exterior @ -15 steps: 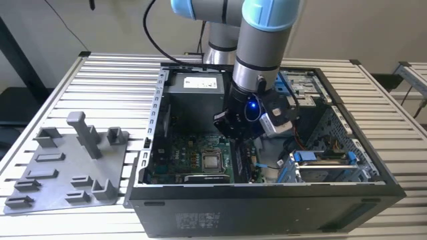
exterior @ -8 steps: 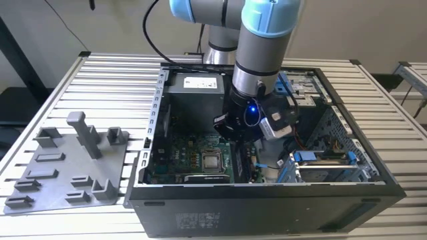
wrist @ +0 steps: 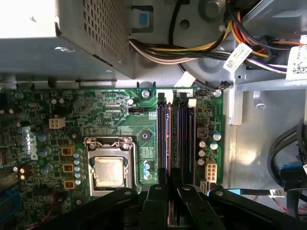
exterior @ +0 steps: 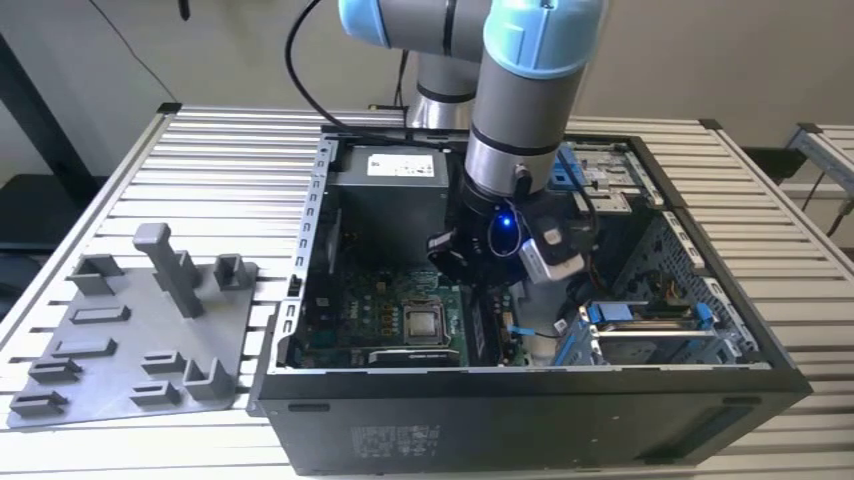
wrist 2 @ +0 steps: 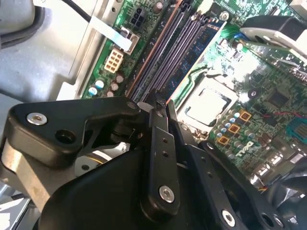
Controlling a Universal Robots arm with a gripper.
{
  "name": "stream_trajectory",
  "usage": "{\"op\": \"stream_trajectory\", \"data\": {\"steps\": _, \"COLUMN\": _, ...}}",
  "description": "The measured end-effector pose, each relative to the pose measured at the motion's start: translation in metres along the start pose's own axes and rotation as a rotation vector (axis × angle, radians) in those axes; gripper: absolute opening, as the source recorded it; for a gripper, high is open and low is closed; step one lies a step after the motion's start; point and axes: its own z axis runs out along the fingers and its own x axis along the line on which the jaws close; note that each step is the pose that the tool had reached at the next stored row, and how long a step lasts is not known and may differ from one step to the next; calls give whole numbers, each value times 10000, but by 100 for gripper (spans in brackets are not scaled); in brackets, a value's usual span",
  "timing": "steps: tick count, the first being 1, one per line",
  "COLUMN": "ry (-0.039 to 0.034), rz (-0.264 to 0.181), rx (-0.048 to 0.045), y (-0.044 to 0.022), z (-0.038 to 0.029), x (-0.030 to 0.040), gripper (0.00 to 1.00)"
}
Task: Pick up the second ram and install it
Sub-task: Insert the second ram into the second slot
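Note:
My gripper (exterior: 491, 285) hangs low inside the open computer case (exterior: 310, 250), over the memory slots (wrist: 184, 139) of the green motherboard (wrist: 110, 108). Its black fingers (wrist: 154, 203) stand almost together in both wrist views. A slim dark strip, the second ram (wrist: 169, 158), runs out edge-on from between them, in line with the slots and right over one of them. I cannot tell whether it touches the slot. In the second wrist view the gripper (wrist 2: 157, 103) points at the near end of the slots (wrist 2: 165, 48). The square silver processor (wrist: 109, 172) lies beside the slots.
The power supply box (wrist: 72, 33) and a bundle of coloured cables (wrist: 192, 50) crowd the far end of the slots. A grey parts tray (exterior: 127, 330) with a tall post (exterior: 167, 265) lies on the slatted table at the exterior view's left. Blue drive brackets (exterior: 641, 315) sit at the case's right.

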Motion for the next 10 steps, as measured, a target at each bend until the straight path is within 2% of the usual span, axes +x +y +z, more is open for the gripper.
{"op": "stream_trajectory", "data": {"steps": 4, "ry": 0, "rz": 2, "rx": 0, "y": 0, "z": 30, "x": -7, "gripper": 14}}
{"op": "stream_trajectory", "data": {"steps": 10, "ry": 0, "rz": 1, "rx": 0, "y": 1, "z": 36, "x": -24, "gripper": 14}}
